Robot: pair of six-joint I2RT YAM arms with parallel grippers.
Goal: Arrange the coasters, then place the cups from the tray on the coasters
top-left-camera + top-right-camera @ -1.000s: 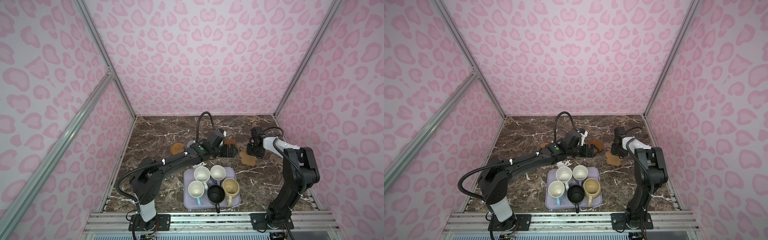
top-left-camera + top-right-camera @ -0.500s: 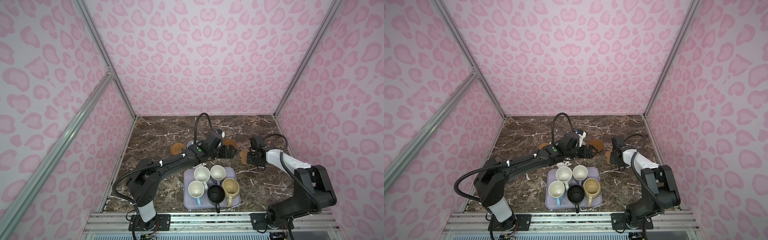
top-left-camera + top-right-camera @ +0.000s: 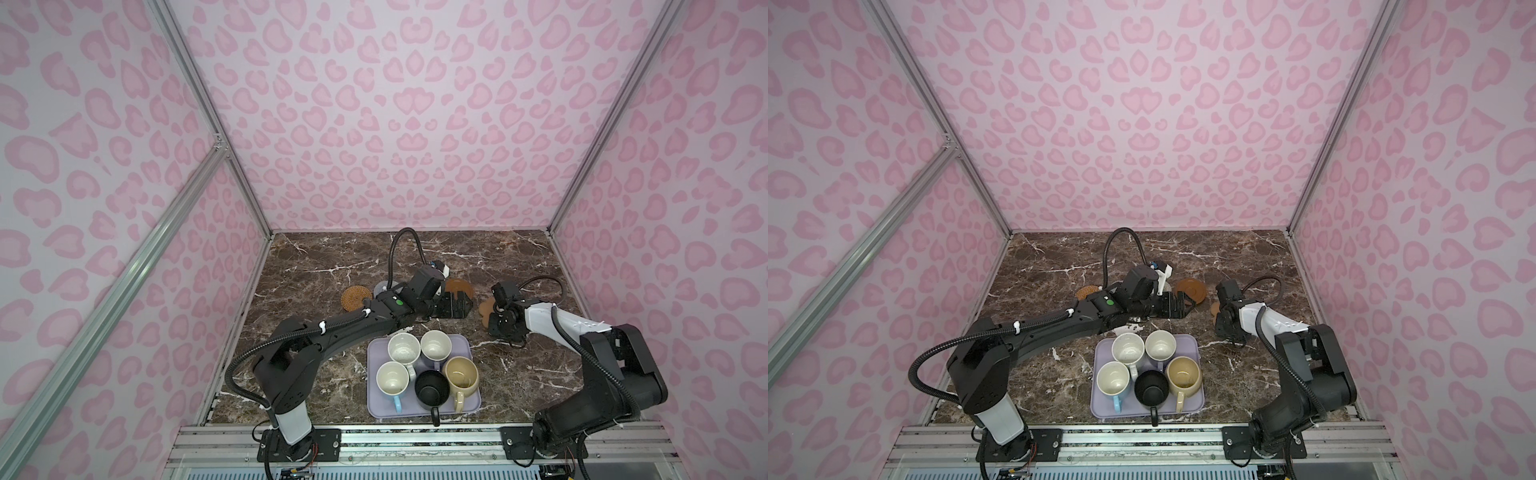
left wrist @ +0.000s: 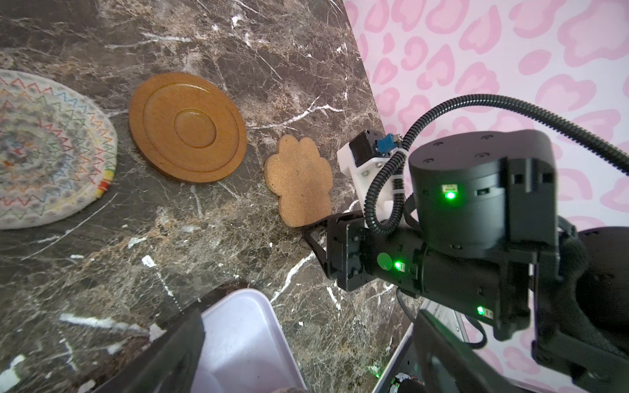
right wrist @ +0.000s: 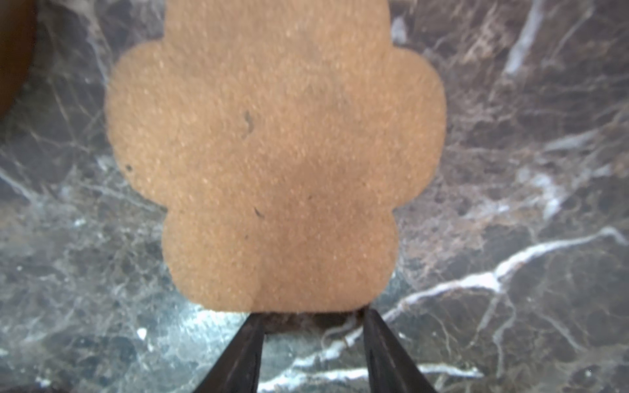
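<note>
1. Five cups sit on the tray at 6 o'clock on the table, same as a second ago.
2. The paw lies flat at 1 o'clock of the tray, near the dish. It has slid slightly toward 10 o'clock, so it is closer to the dish than before.
3. The right arm changed most. It stood tall a second ago and is now folded low, reaching in from 4 o'clock.
4. Right gripper: fingers part-spread, tips at the paw's near edge. Bare marble shows between them, and they clamp nothing.
5. Left gripper: fingers spread wide and empty, between dish and tray at 12 o'clock of the tray. It has barely moved.
</note>
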